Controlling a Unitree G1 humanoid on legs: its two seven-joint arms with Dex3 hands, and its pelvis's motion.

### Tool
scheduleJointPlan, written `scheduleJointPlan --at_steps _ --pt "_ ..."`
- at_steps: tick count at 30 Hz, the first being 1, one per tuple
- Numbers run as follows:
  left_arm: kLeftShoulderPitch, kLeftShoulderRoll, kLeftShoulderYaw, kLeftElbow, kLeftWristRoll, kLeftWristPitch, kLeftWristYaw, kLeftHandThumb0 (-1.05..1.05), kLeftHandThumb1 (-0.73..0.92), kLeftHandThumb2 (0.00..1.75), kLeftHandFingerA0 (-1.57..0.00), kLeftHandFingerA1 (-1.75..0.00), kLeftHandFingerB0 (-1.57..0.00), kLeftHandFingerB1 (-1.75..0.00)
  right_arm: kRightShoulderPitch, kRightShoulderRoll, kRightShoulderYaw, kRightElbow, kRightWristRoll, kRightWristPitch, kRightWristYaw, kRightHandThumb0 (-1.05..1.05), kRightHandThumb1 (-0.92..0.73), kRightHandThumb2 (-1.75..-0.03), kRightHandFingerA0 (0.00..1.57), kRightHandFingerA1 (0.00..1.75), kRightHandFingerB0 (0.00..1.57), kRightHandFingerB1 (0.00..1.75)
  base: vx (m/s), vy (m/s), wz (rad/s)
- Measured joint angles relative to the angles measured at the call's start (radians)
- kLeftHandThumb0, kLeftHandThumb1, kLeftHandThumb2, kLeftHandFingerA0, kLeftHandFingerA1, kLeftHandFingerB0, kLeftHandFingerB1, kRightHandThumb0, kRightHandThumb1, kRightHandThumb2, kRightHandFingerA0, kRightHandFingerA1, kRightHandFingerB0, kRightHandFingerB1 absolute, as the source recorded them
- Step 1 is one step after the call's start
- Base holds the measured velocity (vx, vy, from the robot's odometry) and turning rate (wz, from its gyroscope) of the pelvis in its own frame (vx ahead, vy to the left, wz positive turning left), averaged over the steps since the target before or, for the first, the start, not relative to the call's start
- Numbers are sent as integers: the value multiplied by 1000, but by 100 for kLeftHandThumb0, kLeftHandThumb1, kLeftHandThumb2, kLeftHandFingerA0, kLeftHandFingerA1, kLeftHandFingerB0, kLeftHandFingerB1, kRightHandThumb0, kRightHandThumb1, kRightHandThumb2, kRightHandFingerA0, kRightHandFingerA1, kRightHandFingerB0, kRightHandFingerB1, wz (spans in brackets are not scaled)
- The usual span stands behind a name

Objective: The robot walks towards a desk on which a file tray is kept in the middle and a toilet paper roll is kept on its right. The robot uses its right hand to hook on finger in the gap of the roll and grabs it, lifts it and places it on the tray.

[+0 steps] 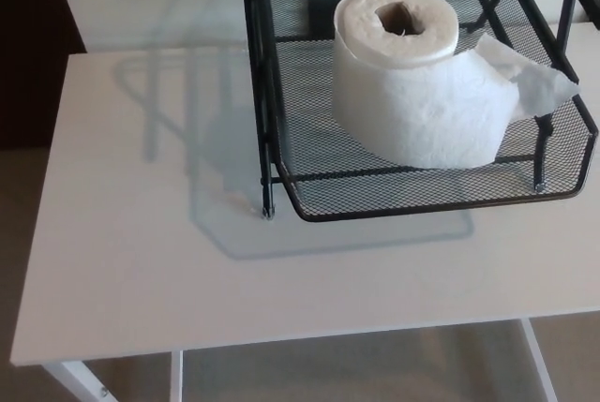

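A white toilet paper roll point(412, 83) stands upright inside the black wire-mesh file tray point(309, 198), its cardboard core facing up. A loose tail of paper hangs from the roll's right side over the tray's right rim. The tray sits on the white desk point(141, 233), toward its back right in the head view. Neither of my hands shows in the frame.
The desk's front edge and its white legs point(84, 381) run along the bottom of the view. The tray's upright black posts point(255, 83) rise at its left and right. A dark area lies off the desk's left side.
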Motion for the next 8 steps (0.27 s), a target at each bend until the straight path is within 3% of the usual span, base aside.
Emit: scheduleJointPlan --at_steps 1,3,6,8 --pt "-3 0 -5 4 4 0 2 -88 92 73 -48 -70 -32 -59 -9 -28 40 39 -3 -14 -4 -57 -70 -61 70 62 56 44 0 0 0" --pt "-5 0 -14 13 9 0 9 -87 92 73 -45 -70 -29 -58 -17 -62 104 93 -8 -40 -22 -57 -73 -61 68 63 52 44 11 -6 3" --pt "-2 2 -21 15 16 7 17 -89 92 72 -44 -71 -33 -60 -5 -120 209 149 -6 -84 -32 -56 -69 -61 51 64 35 43 0 0 0" --pt "0 5 -21 11 19 10 20 -89 92 72 -44 -71 -33 -60 3 -142 241 168 -2 -100 -34 -56 -69 -61 51 64 35 43 0 0 0"
